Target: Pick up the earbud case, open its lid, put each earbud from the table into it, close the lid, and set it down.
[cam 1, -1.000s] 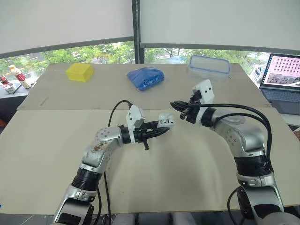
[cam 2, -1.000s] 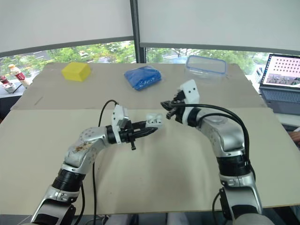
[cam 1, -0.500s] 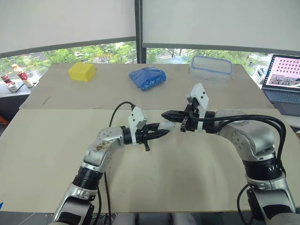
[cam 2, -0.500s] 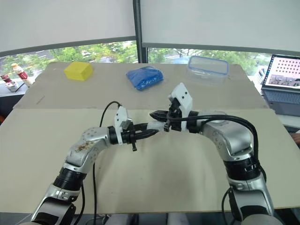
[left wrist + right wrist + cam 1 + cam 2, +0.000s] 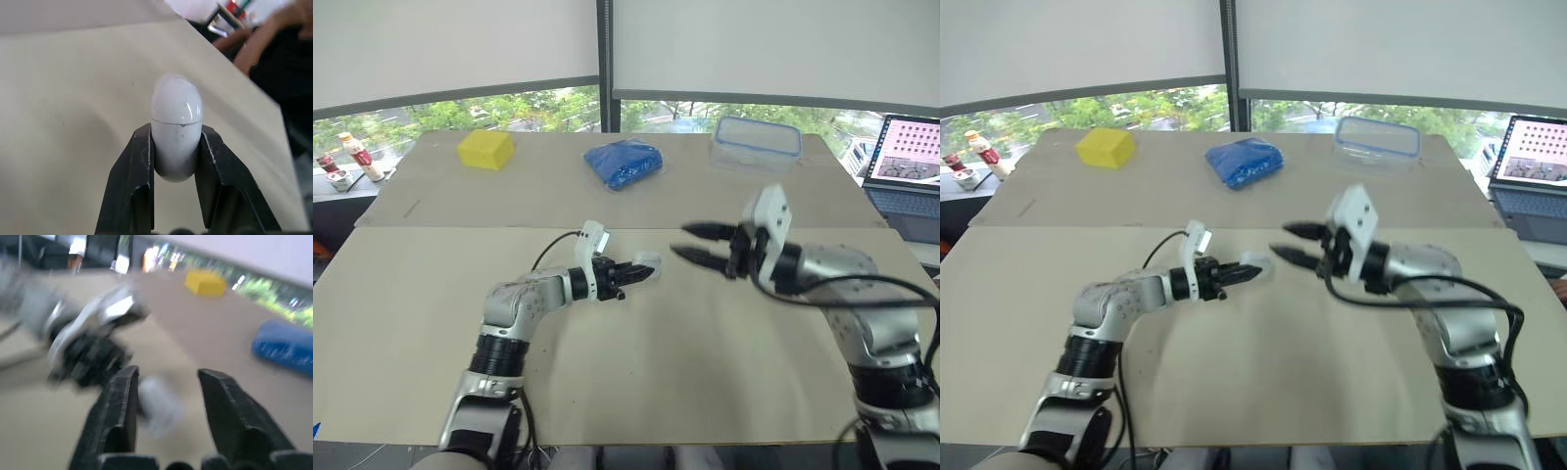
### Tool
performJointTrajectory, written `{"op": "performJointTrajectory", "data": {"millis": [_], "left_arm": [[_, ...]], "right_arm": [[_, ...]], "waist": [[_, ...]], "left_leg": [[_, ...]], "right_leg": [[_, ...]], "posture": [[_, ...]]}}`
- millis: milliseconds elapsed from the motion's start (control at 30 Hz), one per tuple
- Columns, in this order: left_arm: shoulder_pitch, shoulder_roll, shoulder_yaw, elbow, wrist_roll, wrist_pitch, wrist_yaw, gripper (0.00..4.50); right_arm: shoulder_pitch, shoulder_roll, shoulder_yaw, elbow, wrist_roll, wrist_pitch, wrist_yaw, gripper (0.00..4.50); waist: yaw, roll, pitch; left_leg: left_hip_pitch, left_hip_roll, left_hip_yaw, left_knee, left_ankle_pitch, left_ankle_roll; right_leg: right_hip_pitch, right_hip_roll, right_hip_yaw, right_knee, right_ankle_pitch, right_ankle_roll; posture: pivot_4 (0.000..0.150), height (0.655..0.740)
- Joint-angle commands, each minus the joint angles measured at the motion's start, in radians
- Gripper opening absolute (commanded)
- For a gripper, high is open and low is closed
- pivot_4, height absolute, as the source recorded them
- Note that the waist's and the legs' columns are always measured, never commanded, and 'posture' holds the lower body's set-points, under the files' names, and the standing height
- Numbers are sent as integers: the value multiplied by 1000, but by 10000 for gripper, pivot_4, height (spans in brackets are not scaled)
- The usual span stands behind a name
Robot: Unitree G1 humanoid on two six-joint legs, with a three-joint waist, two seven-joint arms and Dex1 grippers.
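The white earbud case point(image 5: 176, 132) is clamped upright between the black fingers point(image 5: 139, 181) of my left gripper point(image 5: 631, 272), and its lid is down with just a thin seam showing. The case point(image 5: 644, 269) hangs low over the middle of the table. My right gripper point(image 5: 683, 242) is a short way to the right of it, pointing at it, open and holding nothing. In the right wrist view the case point(image 5: 156, 404) is a blur beyond the spread fingers point(image 5: 122, 401).
Along the far side of the table lie a yellow block point(image 5: 485, 150), a blue bag point(image 5: 625, 162) and a clear plastic container point(image 5: 756, 142). A laptop point(image 5: 909, 166) stands at the right edge. A person's hand point(image 5: 264, 44) is beyond the table.
The right gripper, shut and at the case half a second ago, has drawn back to the right and opened. The case lid, up a second ago, is now down. The left arm sits lower.
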Motion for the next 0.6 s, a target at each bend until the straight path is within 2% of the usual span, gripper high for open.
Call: {"op": "performJointTrajectory", "data": {"millis": [33, 67, 100, 133, 333, 433, 600], "left_arm": [[-17, -26, 71, 43, -34, 97, 96, 6138], [-11, -22, 67, 51, -24, 110, 109, 6138], [-6, -20, 67, 59, -17, 126, 124, 11137], [-1, -22, 75, 66, -20, 146, 140, 16721], [32, 16, 92, 76, -27, 181, 159, 43645], [47, 64, 91, 56, -35, 189, 144, 44768], [130, 296, 43, -64, -29, 191, 40, 44768]], "right_arm": [[49, -27, 22, -16, -45, -70, 38, 36199], [54, -18, 16, -8, -48, -73, 21, 39239], [54, -9, 10, -1, -52, -74, 6, 43069], [54, -2, 5, 9, -58, -79, -5, 45000], [48, 12, -16, 51, -67, -104, -19, 45000], [49, 6, -24, 61, -65, -116, -10, 45000], [46, -22, -54, 88, -46, -130, 33, 45000]], "waist": [[-4, 0, 0], [-9, 0, 0], [-13, 0, 0], [-14, 0, 0], [-4, 0, 0], [-10, 0, 0], [-33, 1, 0]], "left_leg": [[0, 0, 0, 0, 0, 0], [1, 0, 0, 0, 0, 0], [2, 0, 2, -1, 1, -1], [3, 0, 2, -2, 1, -2], [5, 1, 1, -2, 1, -2], [10, 2, 2, -3, 1, -2], [22, 3, 2, -14, 1, -2]], "right_leg": [[0, 0, 0, 0, 0, 0], [0, 0, 1, 0, 0, 0], [-1, 1, 2, 0, 0, 0], [-1, 1, 3, 0, 0, 0], [1, 0, 2, 0, 0, -1], [5, 0, 3, -1, 0, -1], [12, 2, 3, -2, -3, -5]], "posture": [[1500, 7400], [1500, 7400], [1500, 7400], [1500, 7400], [1500, 7400], [1500, 7400], [1500, 7400]]}}
